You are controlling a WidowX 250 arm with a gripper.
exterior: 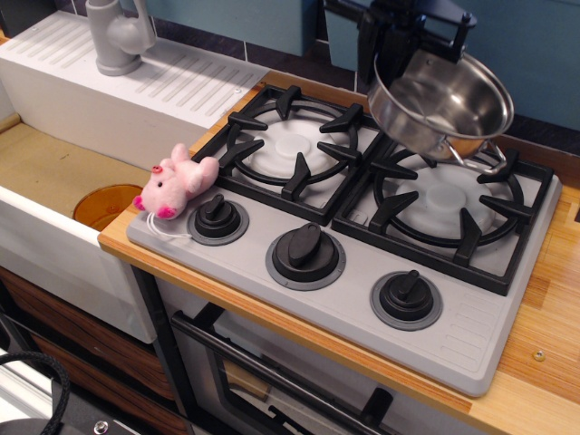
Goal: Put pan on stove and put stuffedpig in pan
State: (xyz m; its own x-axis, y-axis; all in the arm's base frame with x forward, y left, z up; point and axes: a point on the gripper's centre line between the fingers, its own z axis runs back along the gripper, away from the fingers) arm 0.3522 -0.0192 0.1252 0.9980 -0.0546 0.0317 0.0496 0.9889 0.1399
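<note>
- Gripper (391, 56): black, at the top of the view, clamped on the far-left rim of the pan (441, 104).
- Pan: held in the air above the right burner (446, 201) of the stove (362, 227), tilted, clear of the grate; one wire handle hangs at its near-right side.
- Stuffedpig (177, 182): lying on the stove's left front corner, just beside the left knob (217, 217), well apart from the pan.
- Sink (63, 172): left of the stove, orange bowl in the basin.
</note>
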